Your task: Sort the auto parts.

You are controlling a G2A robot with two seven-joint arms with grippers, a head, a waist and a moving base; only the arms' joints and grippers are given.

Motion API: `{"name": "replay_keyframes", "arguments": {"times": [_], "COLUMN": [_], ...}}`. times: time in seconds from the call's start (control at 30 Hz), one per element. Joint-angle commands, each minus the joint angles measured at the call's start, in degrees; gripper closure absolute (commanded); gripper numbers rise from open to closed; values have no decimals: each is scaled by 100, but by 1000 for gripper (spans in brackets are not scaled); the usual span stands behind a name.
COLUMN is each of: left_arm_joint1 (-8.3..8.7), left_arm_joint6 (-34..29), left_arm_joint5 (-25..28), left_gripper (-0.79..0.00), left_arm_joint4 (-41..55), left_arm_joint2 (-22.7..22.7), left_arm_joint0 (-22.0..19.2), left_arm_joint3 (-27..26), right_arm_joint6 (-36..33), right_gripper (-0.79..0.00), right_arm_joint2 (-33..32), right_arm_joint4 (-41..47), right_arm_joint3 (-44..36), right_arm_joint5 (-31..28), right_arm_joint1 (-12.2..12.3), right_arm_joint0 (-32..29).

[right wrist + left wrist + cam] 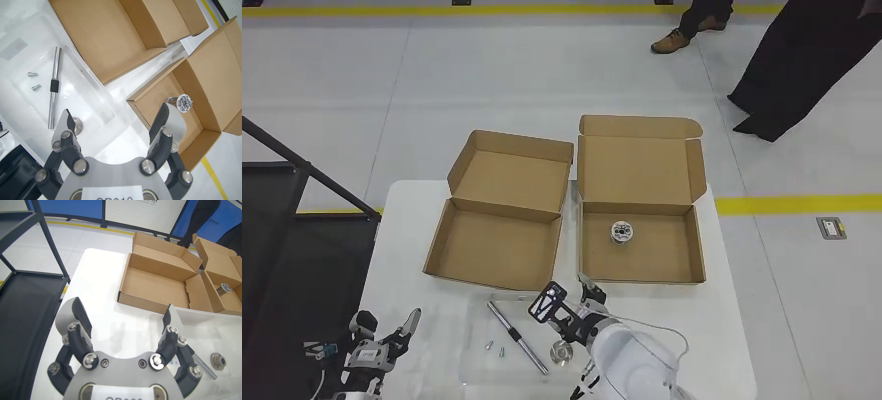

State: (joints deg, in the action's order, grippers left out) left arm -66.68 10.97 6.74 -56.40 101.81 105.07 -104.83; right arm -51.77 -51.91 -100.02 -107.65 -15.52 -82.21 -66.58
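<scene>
Presently a steel rod (53, 89) is lying in the clear tray (81, 91) on the table (402, 230), with two small screws (32, 74) sitting beside it and a flanged hub (218, 361) resting near its end. A round part (620, 231) is standing in the right cardboard box (662, 255), and the left cardboard box (492, 245) is sitting alongside. The right gripper (115, 108) is hovering with its fingers spread wide above the tray's corner. The left gripper (122, 302), likewise spread, is hanging over bare table beside the tray.

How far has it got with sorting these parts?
Done: one round part lies in the right-hand box. In hand: nothing. The left gripper and right gripper both have open fingers, and the right one is by the clear tray. Left to do: a rod, two small bolts and a flanged hub lie in that tray.
</scene>
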Motion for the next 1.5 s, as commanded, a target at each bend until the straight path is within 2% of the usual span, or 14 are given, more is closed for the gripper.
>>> {"name": "replay_keyframes", "arguments": {"times": [0.0,0.03,0.1,0.13,0.17,0.23,0.3,0.43,0.5,0.57,0.6,0.87,0.97,1.47], "left_arm_joint1": [0,0,0,0,0,0,0,0,0,0,0,0,0,0], "left_arm_joint6": [0,0,0,0,0,0,0,0,0,0,0,0,0,0], "left_arm_joint5": [0,0,0,0,0,0,0,0,0,0,0,0,0,0], "left_gripper": [-785,-785,-785,-785,-785,-785,-785,-785,-785,-785,-785,-785,-785,-785], "left_arm_joint4": [0,0,0,0,0,0,0,0,0,0,0,0,0,0], "left_arm_joint2": [0,0,0,0,0,0,0,0,0,0,0,0,0,0], "left_arm_joint0": [0,0,0,0,0,0,0,0,0,0,0,0,0,0], "left_arm_joint3": [0,0,0,0,0,0,0,0,0,0,0,0,0,0], "right_arm_joint6": [-199,-313,-547,-653,-769,-1003,-1224,-1540,-1624,-1707,-1727,-1898,-1999,-2335], "right_gripper": [-785,-785,-653,-634,-653,-640,-594,-570,-471,-440,-391,-348,-363,-302], "right_arm_joint2": [120,196,338,412,476,608,734,903,959,1017,1042,1213,1262,1395], "right_arm_joint4": [-196,-240,-242,-231,-203,-162,-116,-14,44,86,121,332,430,803], "right_arm_joint3": [65,96,214,282,370,564,773,1120,1273,1407,1470,1938,2058,2626], "right_arm_joint5": [-142,-167,-201,-221,-249,-292,-324,-378,-420,-468,-490,-712,-892,-1032], "right_arm_joint1": [-4,-19,-58,-81,-103,-152,-203,-292,-326,-359,-375,-501,-534,-716], "right_arm_joint0": [8,42,128,178,227,338,450,636,692,745,770,1003,1066,1339]}}
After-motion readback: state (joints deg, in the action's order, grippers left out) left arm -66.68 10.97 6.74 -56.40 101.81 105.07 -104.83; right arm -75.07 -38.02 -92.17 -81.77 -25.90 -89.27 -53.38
